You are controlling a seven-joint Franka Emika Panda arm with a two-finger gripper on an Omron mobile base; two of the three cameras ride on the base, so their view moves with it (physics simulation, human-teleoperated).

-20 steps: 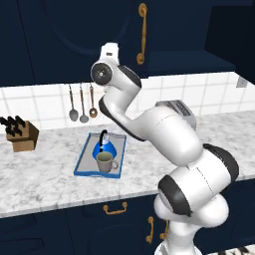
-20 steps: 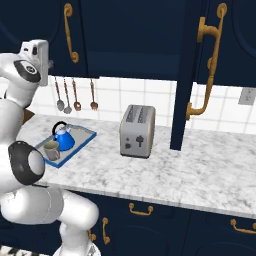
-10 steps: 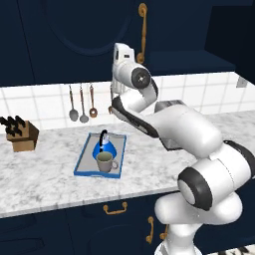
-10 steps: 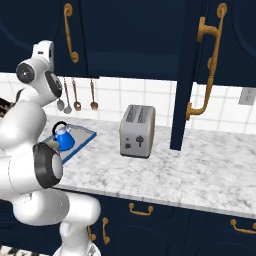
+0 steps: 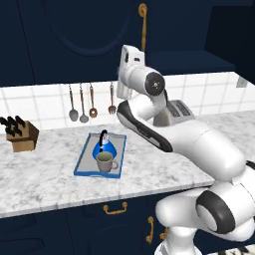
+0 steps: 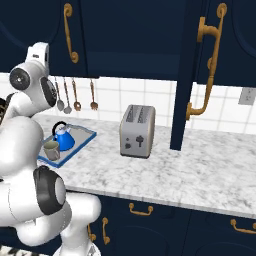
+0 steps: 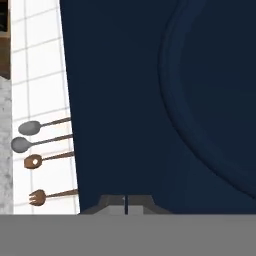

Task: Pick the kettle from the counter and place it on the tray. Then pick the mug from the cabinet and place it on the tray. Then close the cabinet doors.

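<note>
The blue kettle (image 5: 105, 146) and the grey-beige mug (image 5: 105, 162) both stand on the blue-rimmed tray (image 5: 83, 164) on the marbled counter (image 5: 45, 179); they also show as kettle (image 6: 64, 138), mug (image 6: 51, 150) and tray (image 6: 82, 141) in the right base view. My gripper (image 7: 125, 204) is shut and holds nothing. It is raised high, pointing at the panelled face of the left cabinet door (image 7: 150, 100), just left of that door's brass handle (image 5: 143, 25). The right cabinet door (image 6: 186, 75) stands open, swung out over the counter.
A silver toaster (image 6: 137, 131) stands right of the tray, partly behind my arm in the left base view. A knife block (image 5: 21, 135) sits at the far left. Several utensils (image 5: 91, 102) hang on the tiled wall. Navy drawers (image 6: 150, 220) run below the counter.
My arm has swung to the right, carrying the raised hand along the front of the left cabinet door towards its handle. Kettle, mug and tray have stayed put.
</note>
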